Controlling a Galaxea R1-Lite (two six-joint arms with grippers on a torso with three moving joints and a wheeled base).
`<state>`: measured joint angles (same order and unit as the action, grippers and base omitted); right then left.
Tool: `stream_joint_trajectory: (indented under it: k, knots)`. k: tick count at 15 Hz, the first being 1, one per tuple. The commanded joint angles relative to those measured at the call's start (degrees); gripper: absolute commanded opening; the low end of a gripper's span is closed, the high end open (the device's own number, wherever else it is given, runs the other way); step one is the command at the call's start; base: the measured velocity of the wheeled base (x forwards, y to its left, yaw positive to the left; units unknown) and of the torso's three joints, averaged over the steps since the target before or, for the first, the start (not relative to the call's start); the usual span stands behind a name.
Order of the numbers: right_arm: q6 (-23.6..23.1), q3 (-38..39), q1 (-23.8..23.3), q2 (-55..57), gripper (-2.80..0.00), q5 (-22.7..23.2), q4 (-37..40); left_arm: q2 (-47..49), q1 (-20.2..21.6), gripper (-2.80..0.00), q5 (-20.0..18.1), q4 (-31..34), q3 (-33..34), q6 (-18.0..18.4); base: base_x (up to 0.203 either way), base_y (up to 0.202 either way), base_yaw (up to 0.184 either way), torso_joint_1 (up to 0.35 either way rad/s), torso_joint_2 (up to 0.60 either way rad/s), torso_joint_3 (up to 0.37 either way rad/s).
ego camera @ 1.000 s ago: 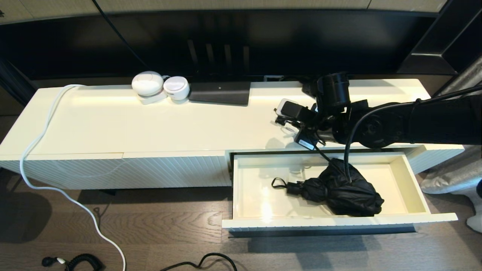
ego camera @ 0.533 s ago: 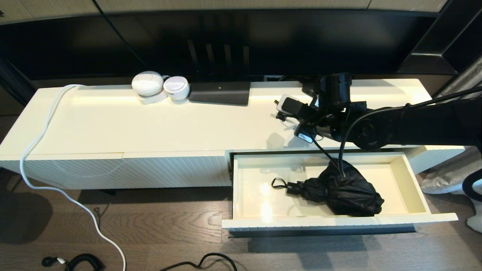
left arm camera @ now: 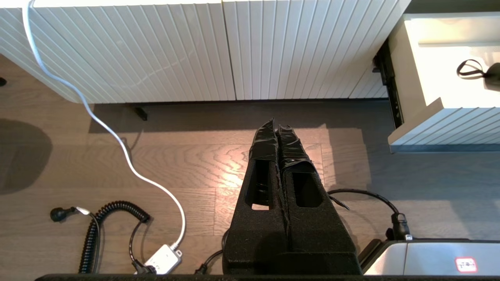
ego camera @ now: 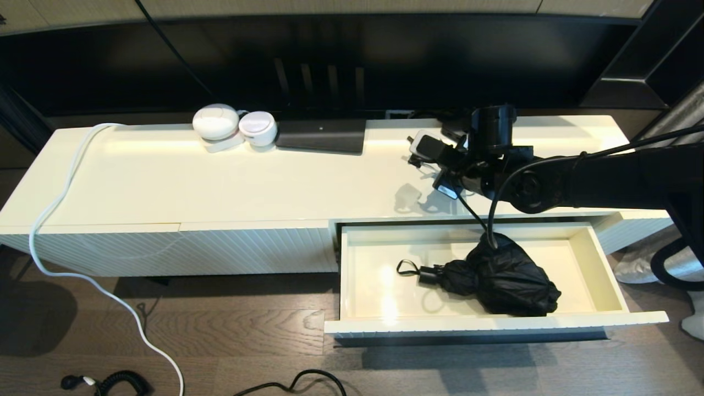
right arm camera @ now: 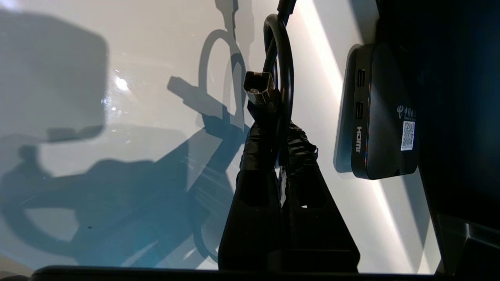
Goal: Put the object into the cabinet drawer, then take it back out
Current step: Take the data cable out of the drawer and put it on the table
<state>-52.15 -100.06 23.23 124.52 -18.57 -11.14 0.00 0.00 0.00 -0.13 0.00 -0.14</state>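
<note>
The cabinet drawer (ego camera: pixel 495 325) stands pulled out, its cream inside showing, with a folded black umbrella (ego camera: pixel 506 280) lying in it. My right gripper (ego camera: pixel 452 186) hovers over the cabinet top (ego camera: pixel 247 181) just behind the drawer, shut on a black cable (right arm camera: pixel 288 74) that ends in a square plug (right arm camera: pixel 258 88). The cable (ego camera: pixel 488 223) makes a small loop at the fingertips, over the cabinet top. My left gripper (left arm camera: pixel 276 130) is shut and empty, high above the floor in front of the cabinet.
A black set-top box (ego camera: pixel 320 136) and two white round devices (ego camera: pixel 215 122) sit at the back of the cabinet top. A white cord (ego camera: pixel 55 203) runs down onto the wooden floor, where a coiled black lead (left arm camera: pixel 113 218) and other cables lie.
My right arm has drawn back and to the right over the cabinet top, and its own hanging loop of cable is still over the umbrella.
</note>
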Motion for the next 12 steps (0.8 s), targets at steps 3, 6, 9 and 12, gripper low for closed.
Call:
stream_joint_trajectory:
  k: [3,6,9,12]
  knots:
    - [-0.1,-0.6,-0.4,1.4,-2.80,-0.2,0.1,0.0,0.0,-2.80,0.0,0.0,0.0,0.0,0.000,0.000,0.000,0.000,0.00,0.000]
    - [0.1,0.0,0.2,1.3,0.00,-0.5,0.6,0.0,0.0,-2.80,0.0,0.0,0.0,0.0,0.000,0.000,0.000,0.000,0.00,0.000]
    - [0.1,0.0,0.6,0.9,0.00,-0.6,0.9,0.0,0.0,-2.80,0.0,0.0,0.1,0.0,0.000,0.000,0.000,0.000,0.00,0.000]
    - [0.2,0.1,1.0,-1.2,0.00,-0.7,2.0,0.0,0.0,-2.80,0.0,0.0,0.1,0.0,0.000,0.000,0.000,0.000,0.00,0.000]
